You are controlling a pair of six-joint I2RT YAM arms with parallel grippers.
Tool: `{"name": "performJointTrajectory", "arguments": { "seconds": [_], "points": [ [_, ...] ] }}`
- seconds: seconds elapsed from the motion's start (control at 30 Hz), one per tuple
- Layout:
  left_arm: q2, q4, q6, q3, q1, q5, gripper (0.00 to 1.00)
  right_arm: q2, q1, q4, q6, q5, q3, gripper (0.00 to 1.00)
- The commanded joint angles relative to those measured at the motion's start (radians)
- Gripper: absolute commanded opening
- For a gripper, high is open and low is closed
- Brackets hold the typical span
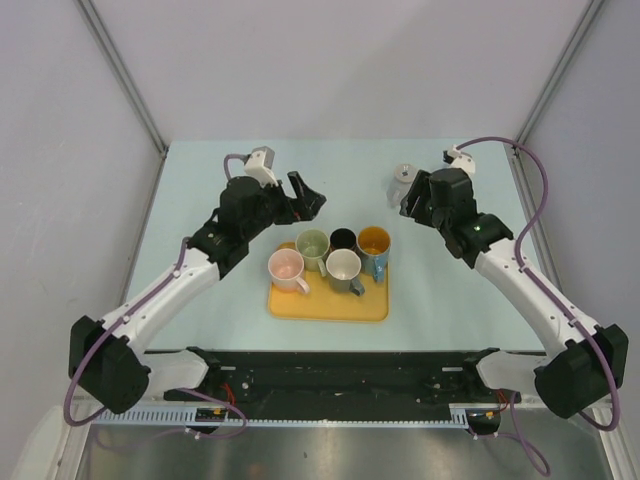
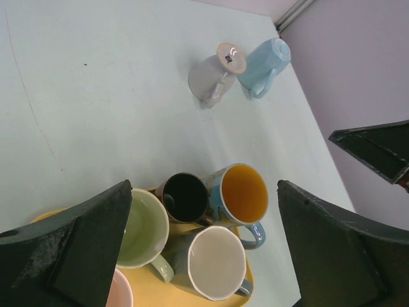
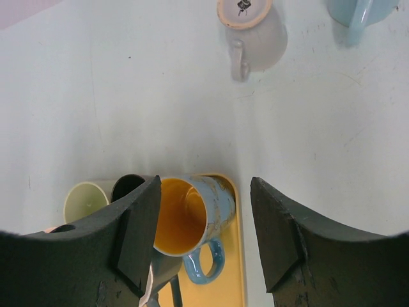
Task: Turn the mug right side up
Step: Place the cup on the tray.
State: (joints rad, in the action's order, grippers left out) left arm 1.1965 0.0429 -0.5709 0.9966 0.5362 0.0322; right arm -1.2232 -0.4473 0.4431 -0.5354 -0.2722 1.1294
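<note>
Two mugs stand upside down on the table at the far right. One is a grey mug [image 2: 211, 80] [image 3: 255, 35] [image 1: 402, 184] with its unglazed base up. Beside it is a light blue mug [image 2: 267, 61] [image 3: 358, 11], which the right arm hides in the top view. My right gripper [image 3: 206, 182] [image 1: 412, 206] hangs open just short of the grey mug, with nothing between its fingers. My left gripper [image 2: 204, 192] [image 1: 310, 196] is wide open and empty above the far edge of the tray.
A yellow tray [image 1: 330, 304] in the middle holds several upright mugs: pink [image 1: 286, 267], pale green [image 1: 312, 244], black [image 1: 343, 239], orange-lined blue [image 1: 373, 242] and white-lined grey [image 1: 343, 267]. Walls close in the table on the left, far and right sides.
</note>
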Motion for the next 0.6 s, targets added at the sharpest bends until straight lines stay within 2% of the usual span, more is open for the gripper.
{"name": "performJointTrajectory", "arguments": {
  "seconds": [0.0, 0.33, 0.57],
  "points": [
    [0.054, 0.012, 0.043, 0.091, -0.005, 0.011, 1.0, -0.024, 0.009, -0.083, -0.044, -0.048, 0.001, 0.62],
    [0.216, 0.031, 0.043, 0.235, -0.012, 0.081, 1.0, -0.243, 0.039, -0.293, -0.038, -0.11, 0.007, 0.6],
    [0.178, 0.028, 0.014, 0.143, -0.012, 0.075, 1.0, -0.496, 0.091, -0.245, 0.023, -0.085, 0.171, 0.57]
  ]
}}
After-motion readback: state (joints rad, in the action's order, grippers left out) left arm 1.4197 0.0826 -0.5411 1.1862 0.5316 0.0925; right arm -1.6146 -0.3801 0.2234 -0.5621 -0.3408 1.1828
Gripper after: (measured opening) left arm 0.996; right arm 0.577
